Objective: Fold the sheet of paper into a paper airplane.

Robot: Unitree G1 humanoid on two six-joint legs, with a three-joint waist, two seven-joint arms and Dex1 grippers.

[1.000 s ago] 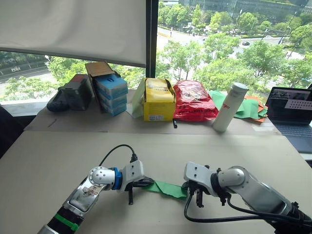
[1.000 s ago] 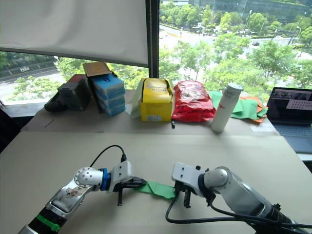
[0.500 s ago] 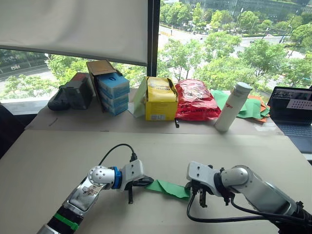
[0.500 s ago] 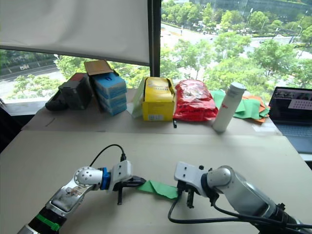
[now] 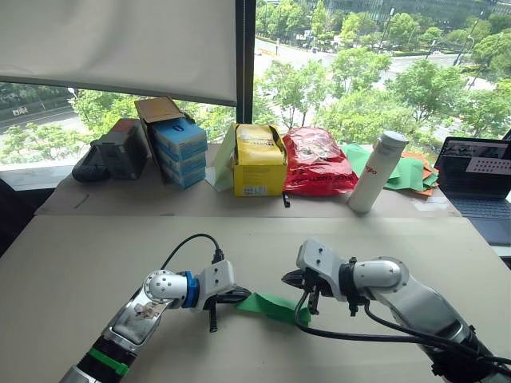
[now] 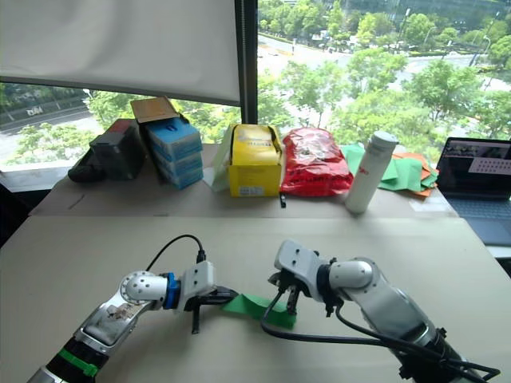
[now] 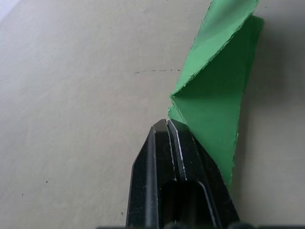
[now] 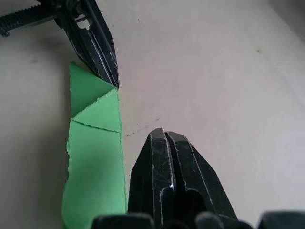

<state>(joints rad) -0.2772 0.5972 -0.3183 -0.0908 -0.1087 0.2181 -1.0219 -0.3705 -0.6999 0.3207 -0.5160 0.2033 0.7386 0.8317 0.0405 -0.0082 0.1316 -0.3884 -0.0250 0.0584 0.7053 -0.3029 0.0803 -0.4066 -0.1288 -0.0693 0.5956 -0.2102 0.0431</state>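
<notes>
Paper (image 5: 272, 306): folded green strip, flat on beige table (image 5: 96, 247). Left gripper (image 7: 167, 125) closed, tips at its left end; right gripper (image 8: 163, 134) closed, empty. Window (image 5: 351, 72) far.

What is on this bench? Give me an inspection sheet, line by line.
Surface: beige table, a faint thin mark near the paper.
Job's things: sheet of paper, folded into a narrow green strip, lying on the table.
Clutter: blue boxes, yellow box, red bag, white bottle, heap of green and orange sheets, laptop, along the far side.
Grippers: left gripper shut, tips at the paper's end; right gripper shut, beside the paper, not gripping it.
Cables: left cable and right cable, black, looping off the wrists.
Surroundings: window onto trees; blind partly down.
</notes>
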